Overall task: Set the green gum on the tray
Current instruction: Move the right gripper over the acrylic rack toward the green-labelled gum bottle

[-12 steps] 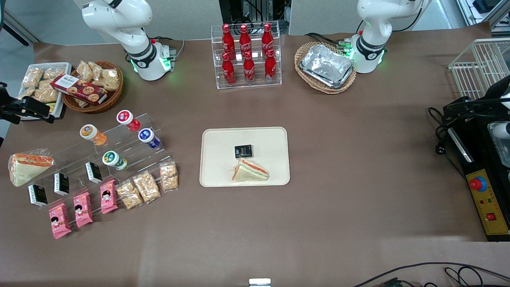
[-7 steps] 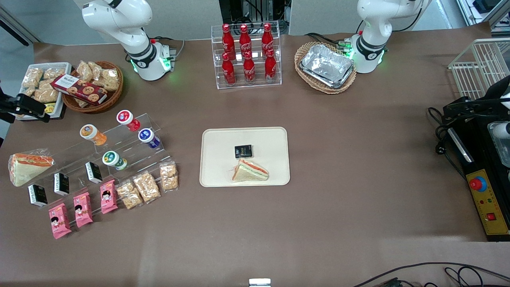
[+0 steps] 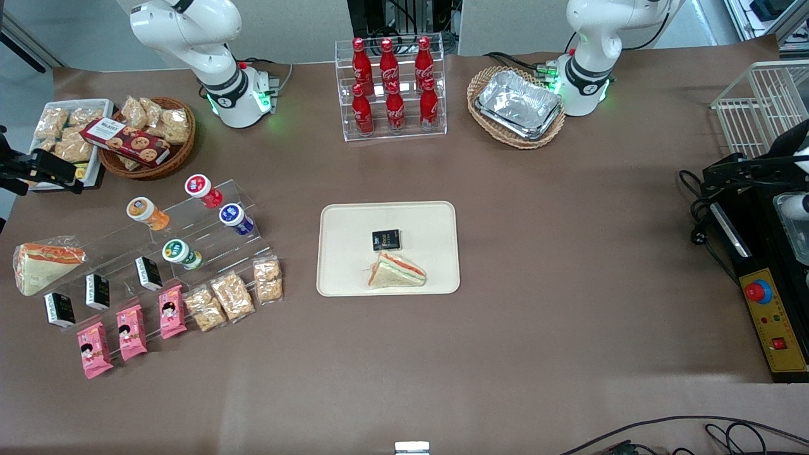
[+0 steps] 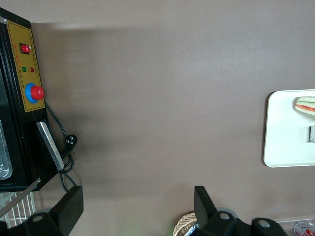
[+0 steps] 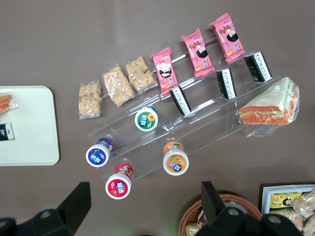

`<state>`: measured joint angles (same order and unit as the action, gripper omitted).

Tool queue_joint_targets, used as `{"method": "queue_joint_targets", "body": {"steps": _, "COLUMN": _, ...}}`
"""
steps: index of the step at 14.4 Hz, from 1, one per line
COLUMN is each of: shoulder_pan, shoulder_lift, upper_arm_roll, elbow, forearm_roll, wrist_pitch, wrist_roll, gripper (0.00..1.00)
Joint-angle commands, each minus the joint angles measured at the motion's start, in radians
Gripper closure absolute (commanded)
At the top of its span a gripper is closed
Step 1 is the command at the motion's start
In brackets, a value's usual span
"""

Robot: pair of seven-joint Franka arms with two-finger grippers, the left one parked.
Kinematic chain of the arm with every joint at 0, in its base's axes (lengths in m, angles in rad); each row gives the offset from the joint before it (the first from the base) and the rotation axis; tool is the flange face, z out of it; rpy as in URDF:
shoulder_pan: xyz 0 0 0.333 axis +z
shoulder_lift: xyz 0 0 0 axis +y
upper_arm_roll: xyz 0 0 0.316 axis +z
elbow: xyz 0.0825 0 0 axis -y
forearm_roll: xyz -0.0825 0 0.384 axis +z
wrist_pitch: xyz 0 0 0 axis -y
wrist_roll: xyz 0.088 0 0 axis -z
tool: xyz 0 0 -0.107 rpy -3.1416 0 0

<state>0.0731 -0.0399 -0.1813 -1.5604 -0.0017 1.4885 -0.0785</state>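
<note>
The green gum [image 3: 181, 253] is a small bottle with a white lid and green label, lying on the lower step of a clear acrylic stand [image 3: 208, 218]; the right wrist view shows its lid [image 5: 147, 119] from above. The tray [image 3: 436, 221] is cream and flat and lies mid-table, holding a sandwich [image 3: 397, 272] and a small black pack [image 3: 386, 239]; its edge also shows in the right wrist view [image 5: 29, 137]. My gripper [image 3: 38, 172] hovers high at the working arm's end of the table, well away from the gum. It is open and empty [image 5: 145, 206].
Orange [image 3: 146, 212], red [image 3: 202, 189] and blue [image 3: 236, 218] gum bottles share the stand. Black packs, pink snacks and cracker bags lie nearer the camera, beside a wrapped sandwich [image 3: 43, 265]. A wicker snack basket [image 3: 146, 136], a cola rack [image 3: 392, 88], foil trays [image 3: 518, 104] and a wire basket [image 3: 761, 104] stand around.
My gripper has stayed at the working arm's end of the table. Nothing on the table has moved.
</note>
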Motion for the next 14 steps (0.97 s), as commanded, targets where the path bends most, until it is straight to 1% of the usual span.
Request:
{"method": "queue_joint_targets", "body": {"steps": 1, "shoulder_pan": 0.004, "shoulder_lift": -0.003, "upper_arm_roll": 0.002, "elbow": 0.008, "forearm_roll": 0.002, "wrist_pitch": -0.030, "wrist_roll": 0.002, "gripper": 0.00}}
{"method": "queue_joint_targets", "body": {"steps": 5, "shoulder_pan": 0.034, "shoulder_lift": -0.034, "upper_arm_roll": 0.011, "elbow": -0.016, "forearm_roll": -0.001, "wrist_pitch": -0.045, "wrist_roll": 0.008, "gripper": 0.00}}
{"method": "queue_joint_targets", "body": {"steps": 9, "shoulder_pan": 0.037, "shoulder_lift": -0.089, "upper_arm_roll": 0.019, "elbow": -0.119, "forearm_roll": -0.003, "wrist_pitch": -0.018, "wrist_roll": 0.054, "gripper": 0.00}}
{"method": "queue_joint_targets", "body": {"steps": 11, "shoulder_pan": 0.037, "shoulder_lift": -0.127, "upper_arm_roll": 0.029, "elbow": -0.215, "forearm_roll": -0.009, "wrist_pitch": 0.043, "wrist_roll": 0.055, "gripper": 0.00}}
{"method": "queue_joint_targets", "body": {"steps": 13, "shoulder_pan": 0.036, "shoulder_lift": -0.193, "upper_arm_roll": 0.031, "elbow": -0.359, "forearm_roll": -0.015, "wrist_pitch": 0.172, "wrist_roll": 0.052, "gripper": 0.00}}
{"method": "queue_joint_targets", "body": {"steps": 14, "shoulder_pan": 0.036, "shoulder_lift": -0.202, "upper_arm_roll": 0.032, "elbow": -0.401, "forearm_roll": -0.018, "wrist_pitch": 0.221, "wrist_roll": 0.052, "gripper": 0.00}}
